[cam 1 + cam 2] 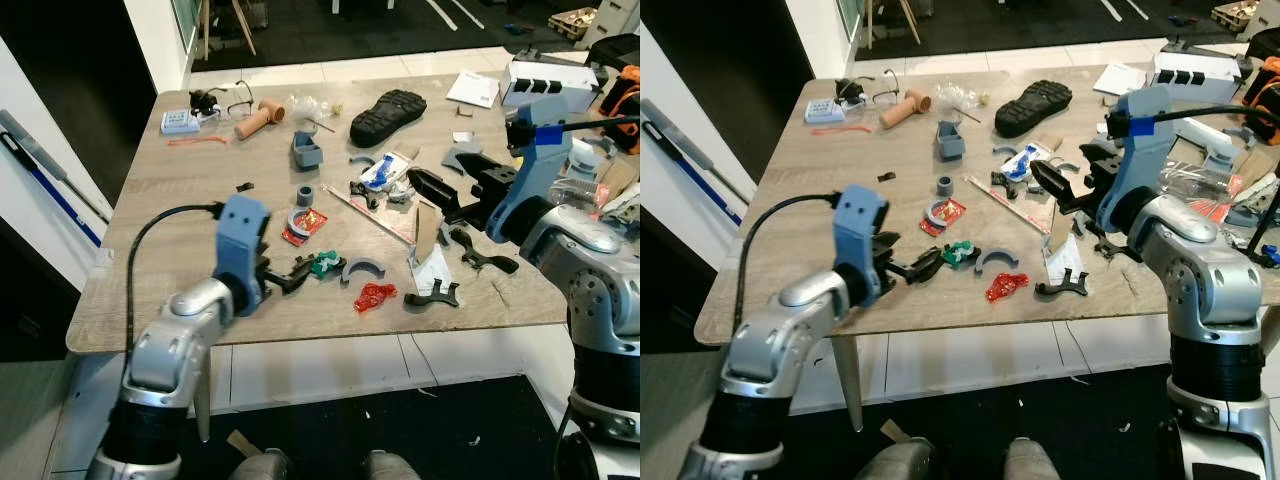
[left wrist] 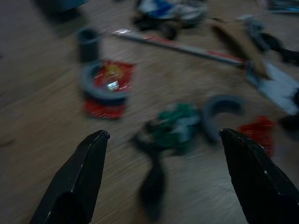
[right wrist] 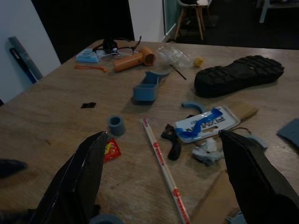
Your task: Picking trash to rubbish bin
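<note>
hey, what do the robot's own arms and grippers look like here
Both arms are silver metal with rounded joints and black ribbed sections lower down. Each wrist carries a light blue plastic block with a black cable looping off it. The left gripper and right gripper each have two long black pointed fingers.

We see a wooden table (image 1: 180, 200) mid-frame; pale tiles (image 1: 330, 70) beyond — dark floor (image 1: 330, 25) at top; white wall (image 1: 30, 150) far left.

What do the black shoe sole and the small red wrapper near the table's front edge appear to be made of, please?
The shoe sole looks like matte black rubber, going by its dull surface and moulded tread lugs. The red wrapper seems to be thin glossy plastic or foil film: it is crumpled and catches the light, though which of the two I cannot tell.
</note>
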### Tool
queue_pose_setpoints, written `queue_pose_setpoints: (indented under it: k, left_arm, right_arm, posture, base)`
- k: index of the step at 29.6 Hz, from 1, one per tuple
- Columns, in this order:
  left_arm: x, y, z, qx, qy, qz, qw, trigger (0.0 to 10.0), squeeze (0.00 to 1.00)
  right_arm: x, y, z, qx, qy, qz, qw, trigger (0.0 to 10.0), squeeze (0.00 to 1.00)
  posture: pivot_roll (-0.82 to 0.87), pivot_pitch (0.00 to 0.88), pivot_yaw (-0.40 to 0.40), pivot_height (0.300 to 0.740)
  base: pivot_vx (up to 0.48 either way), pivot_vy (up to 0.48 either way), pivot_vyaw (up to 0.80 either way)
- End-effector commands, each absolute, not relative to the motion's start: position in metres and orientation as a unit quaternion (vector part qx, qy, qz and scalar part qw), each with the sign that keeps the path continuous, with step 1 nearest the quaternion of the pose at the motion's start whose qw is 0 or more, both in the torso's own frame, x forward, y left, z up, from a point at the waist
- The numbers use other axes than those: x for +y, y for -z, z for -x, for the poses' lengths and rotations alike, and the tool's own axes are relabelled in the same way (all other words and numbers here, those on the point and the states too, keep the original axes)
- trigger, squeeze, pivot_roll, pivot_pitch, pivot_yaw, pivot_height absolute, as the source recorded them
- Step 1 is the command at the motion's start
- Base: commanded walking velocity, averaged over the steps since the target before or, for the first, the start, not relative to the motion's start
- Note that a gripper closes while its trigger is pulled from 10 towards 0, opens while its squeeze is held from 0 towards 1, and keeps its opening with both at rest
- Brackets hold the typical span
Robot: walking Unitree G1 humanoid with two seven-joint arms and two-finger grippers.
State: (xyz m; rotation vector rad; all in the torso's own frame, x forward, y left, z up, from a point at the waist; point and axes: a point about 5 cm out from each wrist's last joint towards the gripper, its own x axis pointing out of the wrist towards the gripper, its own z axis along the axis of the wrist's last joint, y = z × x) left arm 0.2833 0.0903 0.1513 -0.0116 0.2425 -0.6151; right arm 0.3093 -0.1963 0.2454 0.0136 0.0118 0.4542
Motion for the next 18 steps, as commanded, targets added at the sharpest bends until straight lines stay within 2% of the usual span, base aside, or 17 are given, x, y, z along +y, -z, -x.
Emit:
queue_pose_setpoints:
  k: [1,8,13,18]
  left_arm:
    - [0.078,-0.157,-0.28,0.1,0.315,-0.01,0.944,10.0,0.0]
    - [0.069,-0.158,-0.281,0.079,0.319,-0.051,0.943,10.0,0.0]
    - [0.08,-0.161,-0.291,0.071,0.281,-0.075,0.954,10.0,0.0]
    - [0.083,-0.159,-0.293,0.074,0.264,-0.083,0.958,10.0,0.0]
  right_arm:
    - [-0.195,-0.246,-0.305,0.005,-0.224,-0.012,0.975,10.0,0.0]
    - [-0.2,-0.237,-0.306,0.021,-0.176,-0.01,0.984,10.0,0.0]
    - [-0.207,-0.244,-0.308,-0.009,-0.142,-0.031,0.989,10.0,0.0]
    - [-0.198,-0.252,-0.309,-0.037,-0.153,-0.052,0.986,10.0,0.0]
  posture:
    - [-0.13,0.122,0.062,0.74]
    - [-0.13,0.127,0.064,0.74]
    - [-0.12,0.134,0.064,0.74]
    - [-0.12,0.127,0.061,0.74]
  base:
    - [0.0,0.0,0.0]
    - [0.0,0.0,0.0]
    - [0.0,0.0,0.0]
    - [0.0,-0.471,0.0]
